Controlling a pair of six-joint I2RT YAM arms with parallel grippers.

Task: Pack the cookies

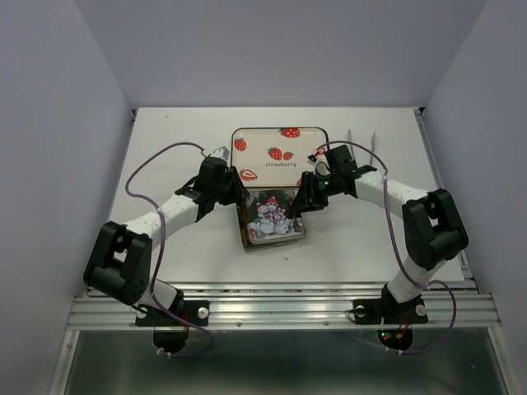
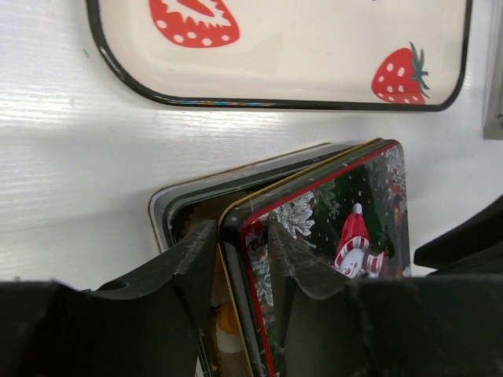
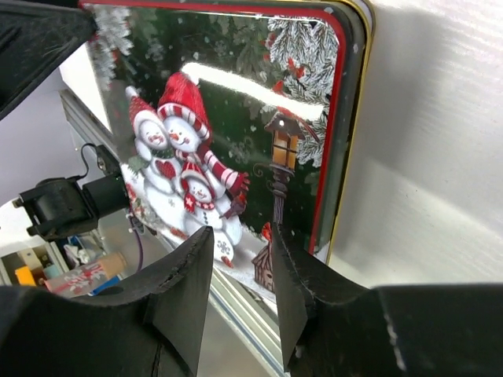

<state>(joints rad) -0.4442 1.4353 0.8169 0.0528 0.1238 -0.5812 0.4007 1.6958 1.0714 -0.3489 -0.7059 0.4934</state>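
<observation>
**A:** What is the left claw [image 2: 240, 232] doing?

**B:** It is opening astride one edge of the lid [image 2: 346, 204]. One finger [image 2: 306, 275] lies on the snowman print. The other is on the far side of the gold rim, over the open side of the tin [image 2: 167, 214].

**A:** And the right claw [image 3: 241, 232]?

**B:** Its gap is narrow, and a corner of the lid sits in it. I cannot tell whether the fingers are pinching it or only standing beside it.

**A:** So the lid isn't seated?

**B:** No. In the left wrist view it is tilted and offset, with a slit open along the tin's left wall.

**A:** Where are the cookies?

**B:** One cookie [image 2: 228, 316] shows through that slit as an orange-yellow bit, inside the tin and just past the left claw's fingers. The lid hides the rest of the inside.

**A:** What is around the tin?

**B:** From above, the tin rests on the white table [image 1: 165, 164] between the two claws, whose arms reach in from either side. The strawberry tray [image 1: 263, 140] lies just beyond it, with a strip of table between them. A metal rail [image 1: 280, 300] runs along the near edge, where the arm bases sit.
</observation>
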